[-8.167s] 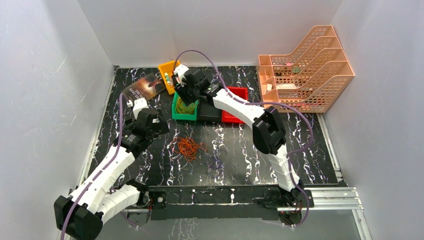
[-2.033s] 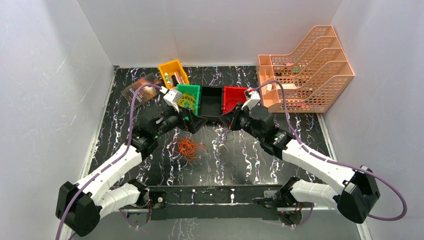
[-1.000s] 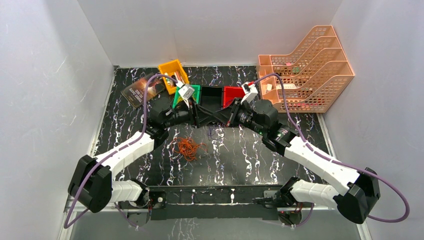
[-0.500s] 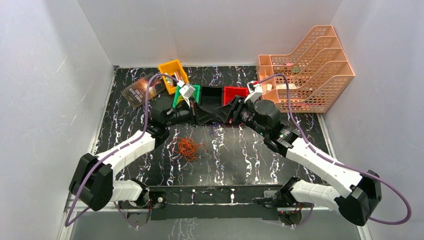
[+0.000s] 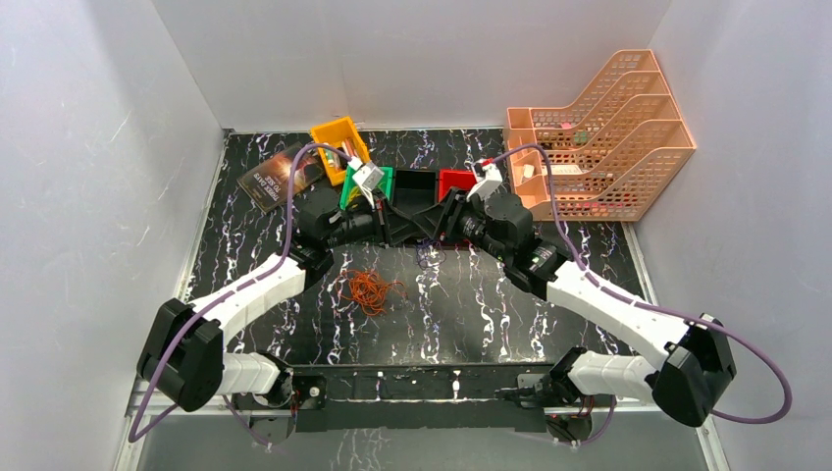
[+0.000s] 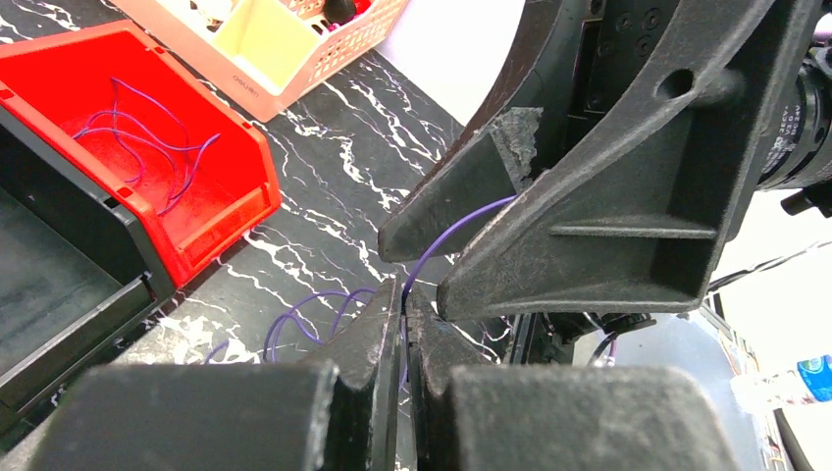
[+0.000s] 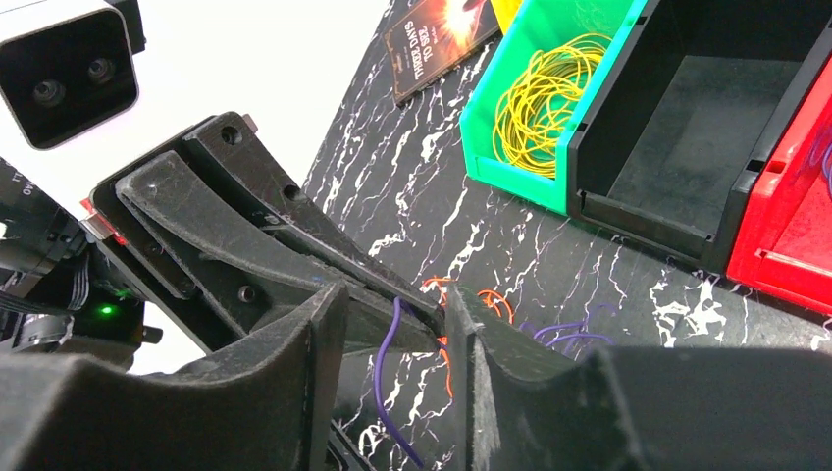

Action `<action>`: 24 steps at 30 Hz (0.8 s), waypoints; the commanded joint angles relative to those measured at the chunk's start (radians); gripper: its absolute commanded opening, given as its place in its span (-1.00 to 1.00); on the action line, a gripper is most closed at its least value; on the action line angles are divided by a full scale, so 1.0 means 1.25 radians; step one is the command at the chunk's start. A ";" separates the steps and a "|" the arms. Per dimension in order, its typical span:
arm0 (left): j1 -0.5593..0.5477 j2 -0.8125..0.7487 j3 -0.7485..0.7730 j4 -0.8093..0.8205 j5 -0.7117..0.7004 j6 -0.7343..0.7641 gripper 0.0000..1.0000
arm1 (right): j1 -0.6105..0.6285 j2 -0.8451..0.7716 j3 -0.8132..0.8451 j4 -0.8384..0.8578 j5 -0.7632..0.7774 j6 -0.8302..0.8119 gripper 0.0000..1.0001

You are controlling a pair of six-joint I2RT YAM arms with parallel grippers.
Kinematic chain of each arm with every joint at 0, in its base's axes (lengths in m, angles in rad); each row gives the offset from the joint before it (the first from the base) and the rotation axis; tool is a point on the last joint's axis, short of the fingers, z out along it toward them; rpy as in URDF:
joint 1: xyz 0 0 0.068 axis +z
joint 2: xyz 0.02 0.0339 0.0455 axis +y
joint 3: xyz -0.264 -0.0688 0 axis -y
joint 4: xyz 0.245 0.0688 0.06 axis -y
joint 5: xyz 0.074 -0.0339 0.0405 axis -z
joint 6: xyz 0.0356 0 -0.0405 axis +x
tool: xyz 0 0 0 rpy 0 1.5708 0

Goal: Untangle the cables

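Black marbled tabletop, left gripper pinching thin purple cable, right gripper spread around it

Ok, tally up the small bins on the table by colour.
Yellow bin: 1
Green bin: 1
Black bin: 1
Red bin: 1
Total: 4

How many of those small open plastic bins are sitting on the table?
4. A yellow-orange plastic bin stands at the back left. Next to it is a row of three: green plastic bin, black plastic bin, red plastic bin. The row is partly covered from above; no fifth shows.
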 commanded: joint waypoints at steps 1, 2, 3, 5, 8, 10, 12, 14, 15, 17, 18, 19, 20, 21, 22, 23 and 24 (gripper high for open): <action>-0.003 -0.003 0.027 0.010 0.012 -0.006 -1.00 | -0.002 0.008 0.019 0.080 -0.009 -0.003 -0.11; -0.003 -0.003 0.024 0.013 0.016 -0.006 -1.00 | -0.003 0.012 0.020 0.084 -0.011 -0.004 -0.20; -0.003 -0.002 0.020 0.017 0.019 -0.005 -1.00 | -0.002 0.016 0.021 0.084 -0.011 -0.007 -0.27; -0.003 -0.004 0.011 0.022 0.023 -0.006 -1.00 | -0.002 0.023 0.021 0.085 -0.012 -0.014 -0.37; -0.002 -0.003 0.001 0.027 0.030 -0.007 -1.00 | -0.002 0.026 0.016 0.087 -0.006 -0.023 -0.58; -0.002 -0.005 -0.004 0.030 0.035 -0.007 -1.00 | -0.002 0.026 0.016 0.089 -0.002 -0.029 -0.74; -0.003 -0.006 -0.007 0.029 0.038 -0.008 -1.00 | -0.002 0.023 0.016 0.089 -0.003 -0.037 -0.92; -0.003 -0.007 -0.008 0.028 0.034 -0.007 -0.68 | -0.001 0.018 0.015 0.093 -0.011 -0.046 -1.00; -0.002 -0.008 -0.009 0.027 0.031 -0.006 -0.31 | -0.002 0.017 0.015 0.094 -0.017 -0.050 -1.00; -0.002 -0.004 -0.009 0.037 0.027 -0.007 0.03 | -0.002 0.010 0.015 0.093 -0.024 -0.048 -1.00; -0.003 -0.001 -0.007 0.044 0.026 -0.008 0.18 | -0.002 0.005 0.015 0.093 -0.028 -0.044 -1.00; -0.003 0.002 -0.005 0.051 0.025 -0.009 0.29 | -0.002 0.003 0.015 0.093 -0.031 -0.040 -1.00; -0.003 0.006 -0.001 0.059 0.025 -0.010 0.41 | -0.002 -0.001 0.014 0.093 -0.033 -0.036 -1.00; -0.003 0.011 0.001 0.071 0.025 -0.014 0.50 | -0.002 -0.003 0.015 0.094 -0.034 -0.028 -1.00; -0.003 0.016 0.004 0.081 0.025 -0.017 0.53 | -0.002 -0.006 0.015 0.096 -0.036 -0.024 -1.00; -0.003 0.023 0.007 0.090 0.025 -0.020 0.53 | -0.002 -0.009 0.014 0.100 -0.038 -0.016 -1.00; -0.003 0.028 0.011 0.099 0.028 -0.023 0.54 | -0.002 -0.011 0.014 0.102 -0.041 -0.008 -1.00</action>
